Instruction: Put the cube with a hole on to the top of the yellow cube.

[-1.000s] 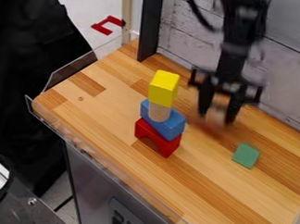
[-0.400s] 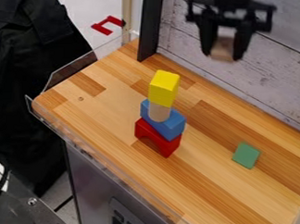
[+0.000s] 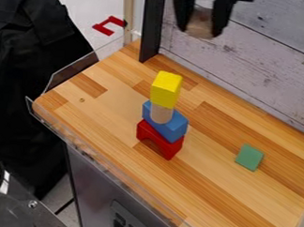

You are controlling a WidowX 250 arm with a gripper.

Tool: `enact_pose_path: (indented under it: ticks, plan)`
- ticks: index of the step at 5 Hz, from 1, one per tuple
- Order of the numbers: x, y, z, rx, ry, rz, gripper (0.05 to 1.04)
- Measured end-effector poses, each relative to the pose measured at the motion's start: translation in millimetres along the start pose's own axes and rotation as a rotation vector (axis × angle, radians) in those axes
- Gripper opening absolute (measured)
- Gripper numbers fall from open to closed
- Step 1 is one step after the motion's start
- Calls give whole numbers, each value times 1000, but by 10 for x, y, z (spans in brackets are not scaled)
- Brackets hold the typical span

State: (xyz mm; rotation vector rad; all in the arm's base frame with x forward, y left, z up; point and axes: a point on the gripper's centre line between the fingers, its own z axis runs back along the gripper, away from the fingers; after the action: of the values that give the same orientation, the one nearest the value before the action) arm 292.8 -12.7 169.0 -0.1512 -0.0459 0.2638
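Tool [image 3: 200, 32], black and two-fingered, is gripping a pale wooden block [image 3: 200, 23] high, well apart from the bright yellow cube [image 3: 166, 89] topping the slender tower [image 3: 173, 127]. Good placing is demanding centring, lowering slowly and releasing evenly, without nudging.

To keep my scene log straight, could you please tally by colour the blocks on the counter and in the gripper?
Yellow: 1, the top block
Blue: 1 block
Red: 1, the arch
Green: 1 piece
Plain wood: 2, the stacked cylinder and the held block
Total: 6
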Motion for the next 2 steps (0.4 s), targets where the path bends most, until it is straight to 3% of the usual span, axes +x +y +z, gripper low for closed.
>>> enact_pose_path:
  ticks: [2]
  plan:
    - [-117, 166, -62, 45, 69, 46, 546]
